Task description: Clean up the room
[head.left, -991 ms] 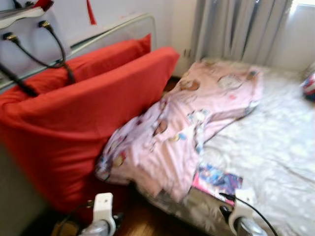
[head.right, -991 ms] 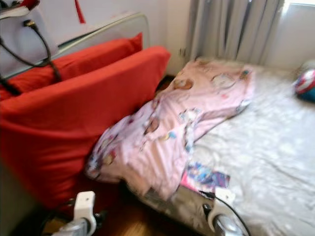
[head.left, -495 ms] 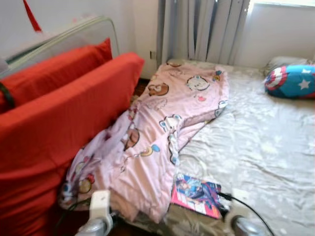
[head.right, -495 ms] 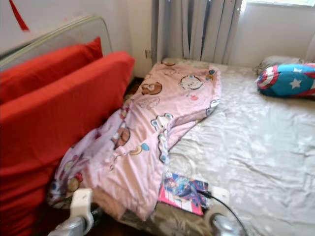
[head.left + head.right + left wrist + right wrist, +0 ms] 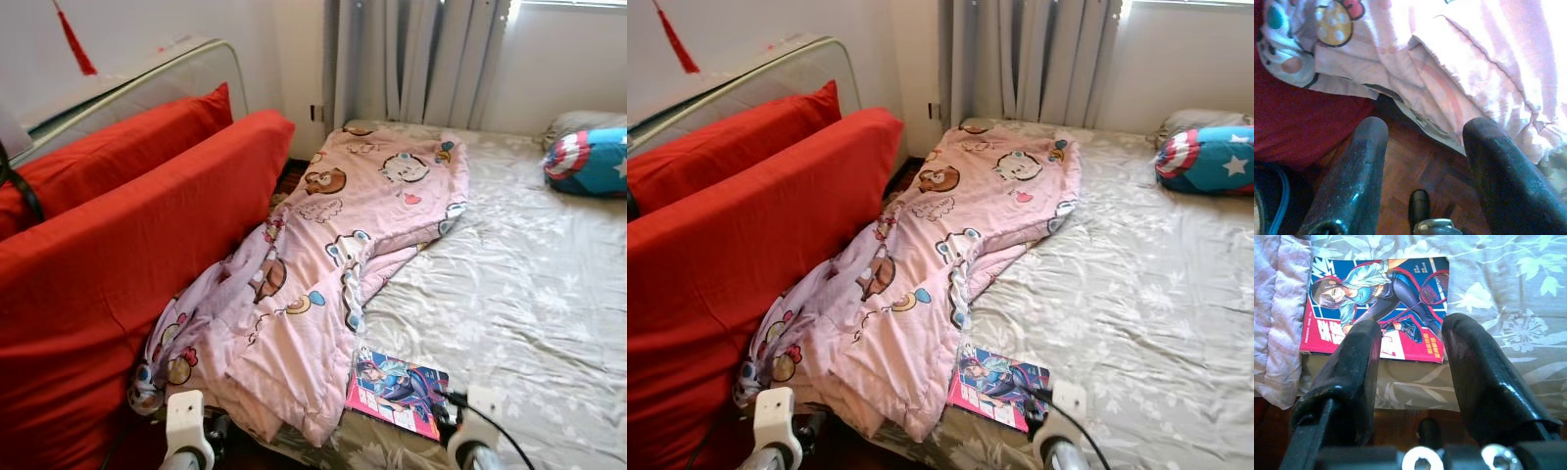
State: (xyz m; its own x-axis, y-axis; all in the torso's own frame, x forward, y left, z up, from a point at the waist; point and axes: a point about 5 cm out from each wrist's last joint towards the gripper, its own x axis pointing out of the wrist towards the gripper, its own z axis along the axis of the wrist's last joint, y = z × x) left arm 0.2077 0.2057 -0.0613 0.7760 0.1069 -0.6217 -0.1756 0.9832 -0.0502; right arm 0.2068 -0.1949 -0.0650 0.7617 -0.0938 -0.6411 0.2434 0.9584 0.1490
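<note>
Though barely begun: pink blanket point(image 5: 333, 255) rumpled along bed point(image 5: 529, 294) left edge, comic book point(image 5: 397, 390) at near edge; right gripper point(image 5: 1410, 357) spread before it, left gripper point(image 5: 1422, 147) spread, empty.

We see a bed point(image 5: 1176, 294) with a grey floral sheet across the right of the frame. A pink quilt point(image 5: 931, 264) lies crumpled along its left side, touching red cushions point(image 5: 735, 245) at left. A comic point(image 5: 997, 384) lies at lower centre, just beside the quilt's edge. A blue pillow point(image 5: 1210, 159) rests at upper right, curtains point(image 5: 1038, 59) at top.
</note>
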